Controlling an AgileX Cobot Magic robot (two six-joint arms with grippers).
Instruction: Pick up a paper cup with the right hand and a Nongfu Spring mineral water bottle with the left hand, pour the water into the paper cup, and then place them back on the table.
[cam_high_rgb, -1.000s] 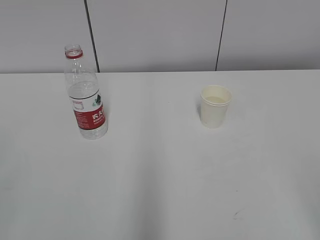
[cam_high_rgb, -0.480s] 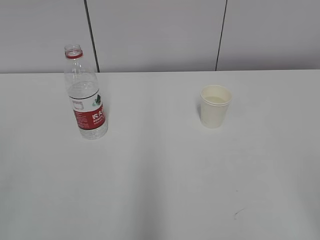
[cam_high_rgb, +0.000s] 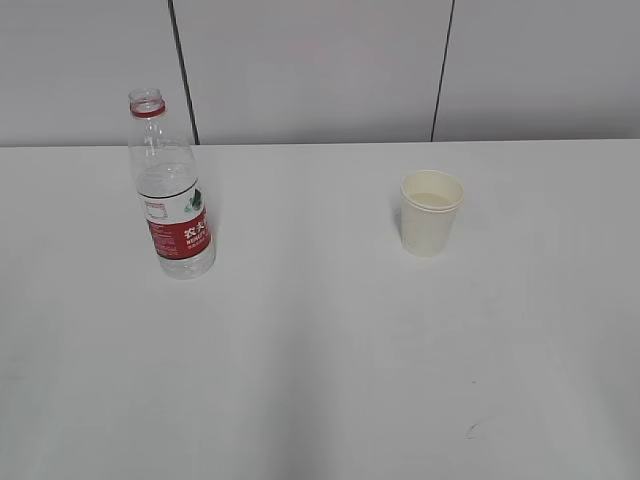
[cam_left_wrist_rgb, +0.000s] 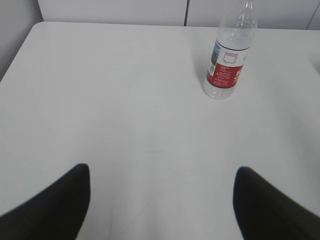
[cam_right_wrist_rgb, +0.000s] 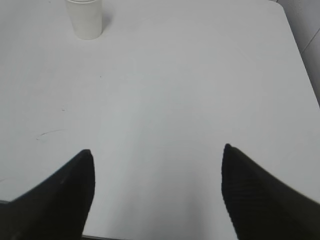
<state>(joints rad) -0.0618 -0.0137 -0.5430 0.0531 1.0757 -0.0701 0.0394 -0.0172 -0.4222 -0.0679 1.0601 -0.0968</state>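
Note:
The Nongfu Spring bottle (cam_high_rgb: 172, 195) stands upright and uncapped on the left of the white table (cam_high_rgb: 320, 340), partly filled with water. It also shows in the left wrist view (cam_left_wrist_rgb: 228, 57), far ahead and to the right of my open, empty left gripper (cam_left_wrist_rgb: 161, 172). The paper cup (cam_high_rgb: 431, 212) stands upright at the right, empty. In the right wrist view the cup (cam_right_wrist_rgb: 85, 18) is far ahead at upper left of my open, empty right gripper (cam_right_wrist_rgb: 157, 155). Neither gripper shows in the exterior view.
A small dark scuff mark (cam_high_rgb: 474, 430) lies on the table near the front right; it also shows in the right wrist view (cam_right_wrist_rgb: 49, 133). The table's front edge (cam_right_wrist_rgb: 150, 238) lies just under the right gripper. A grey panelled wall (cam_high_rgb: 320, 70) stands behind.
The bottle and cup have not moved. Nothing else has visibly changed in the exterior view.

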